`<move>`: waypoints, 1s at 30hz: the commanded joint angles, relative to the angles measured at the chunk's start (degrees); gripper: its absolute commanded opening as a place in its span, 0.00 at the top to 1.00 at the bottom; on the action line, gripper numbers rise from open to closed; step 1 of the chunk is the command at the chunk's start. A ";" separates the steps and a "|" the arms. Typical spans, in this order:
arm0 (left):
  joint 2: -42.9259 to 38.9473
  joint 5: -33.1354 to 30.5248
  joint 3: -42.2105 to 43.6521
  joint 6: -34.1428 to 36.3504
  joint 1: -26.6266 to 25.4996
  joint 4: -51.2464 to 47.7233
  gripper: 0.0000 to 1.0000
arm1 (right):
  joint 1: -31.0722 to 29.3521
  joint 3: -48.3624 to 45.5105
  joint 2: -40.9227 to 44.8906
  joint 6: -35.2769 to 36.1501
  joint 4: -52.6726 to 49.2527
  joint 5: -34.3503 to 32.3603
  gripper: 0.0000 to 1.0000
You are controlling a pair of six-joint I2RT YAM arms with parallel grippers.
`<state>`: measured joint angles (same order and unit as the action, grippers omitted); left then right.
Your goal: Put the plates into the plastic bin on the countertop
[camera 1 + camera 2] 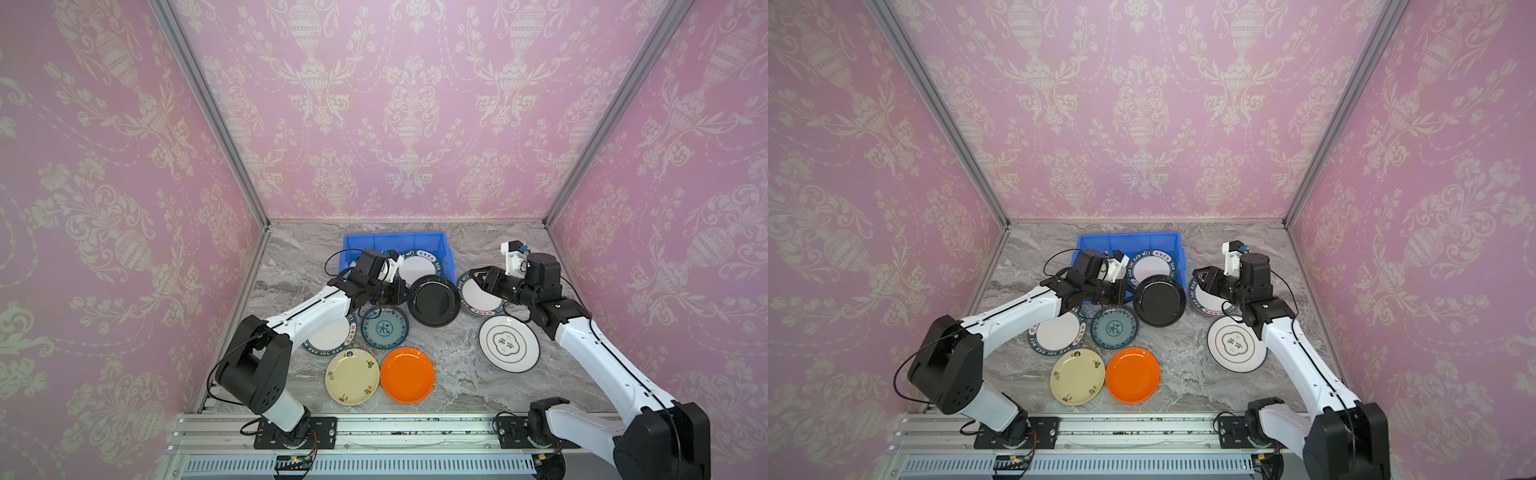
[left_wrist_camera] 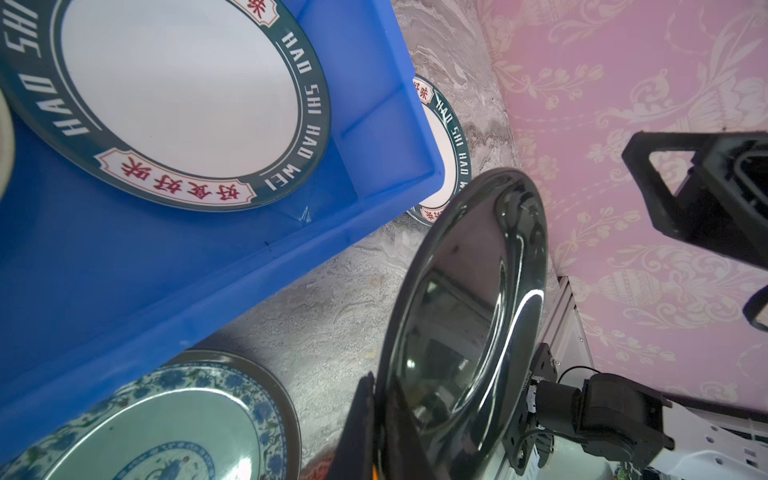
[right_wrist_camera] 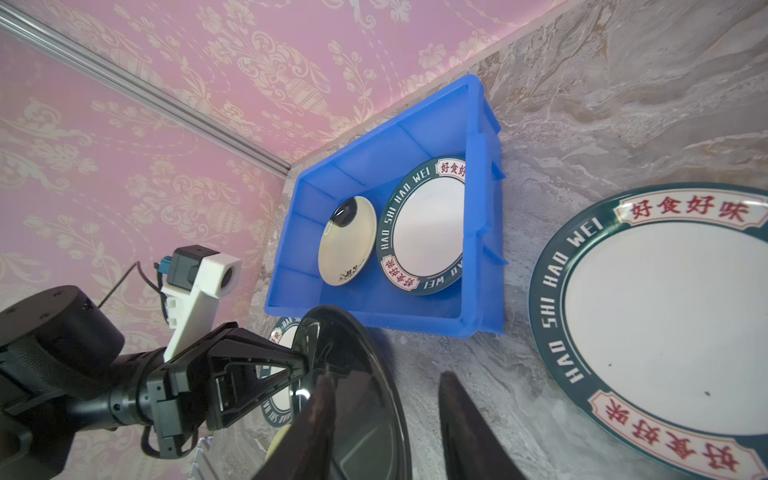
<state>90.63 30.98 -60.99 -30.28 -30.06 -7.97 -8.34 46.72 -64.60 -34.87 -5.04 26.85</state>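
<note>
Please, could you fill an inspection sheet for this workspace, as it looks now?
Surface: grey marble countertop, clean.
Job's things: blue bin holds a lettered plate and a cream plate; black plate held tilted before the bin; on the countertop lie left lettered plate, right lettered plate, teal plate, second cream plate, orange plate, ringed plate.
Clutter: nothing seen.
Grippers: left gripper shut on the black plate's rim; right gripper open beside it.
Cables: black cable loops at both arms.
Surroundings: pink wallpaper walls, metal rail in front.

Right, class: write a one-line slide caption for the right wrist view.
Left tool pinches the black plate by its rim, near the blue bin holding a cream plate and a lettered plate.
</note>
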 commanded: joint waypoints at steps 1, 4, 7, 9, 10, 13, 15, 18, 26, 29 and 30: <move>-1.47 1.95 0.19 -4.36 1.55 6.56 1.00 | -0.27 0.96 -1.62 -1.09 1.83 4.22 0.52; -0.83 3.17 -0.18 -5.35 2.32 7.86 1.00 | -1.59 0.50 -3.01 -1.50 3.09 5.04 0.56; 0.02 5.17 0.50 -7.99 3.10 11.36 1.00 | -3.21 0.37 -4.49 -1.77 4.03 5.05 0.62; 0.85 7.19 1.17 -10.29 3.69 14.37 1.00 | -4.07 0.14 -5.13 -2.37 5.12 4.80 0.67; 1.21 7.73 1.23 -10.90 3.86 15.14 1.00 | -4.31 0.04 -5.48 -2.59 5.67 4.77 0.69; 1.39 8.13 1.59 -11.20 3.94 15.96 1.00 | -4.84 0.21 -6.99 -3.17 6.76 4.70 0.74; 1.33 8.17 1.67 -10.95 4.06 15.73 1.00 | -5.11 0.43 -7.85 -3.61 7.48 4.72 0.85; 1.01 7.79 2.02 -10.43 4.18 15.20 1.00 | -5.43 1.03 -8.84 -4.06 7.77 4.42 1.00; -4.93 -2.84 3.27 -3.73 6.15 6.70 0.01 | -6.58 6.90 -13.30 -3.73 4.61 1.68 1.00; -9.37 -16.55 1.54 2.42 6.17 -2.79 0.01 | -7.70 12.93 -17.63 -1.58 -0.59 -1.55 1.00; -10.87 -21.25 1.33 4.27 6.16 -4.86 0.01 | -8.34 15.35 -19.57 -1.03 -2.27 -2.59 1.00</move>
<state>84.49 23.68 -58.24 -33.71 -24.16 -3.97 -15.49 56.60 -81.49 -37.50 -3.88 27.22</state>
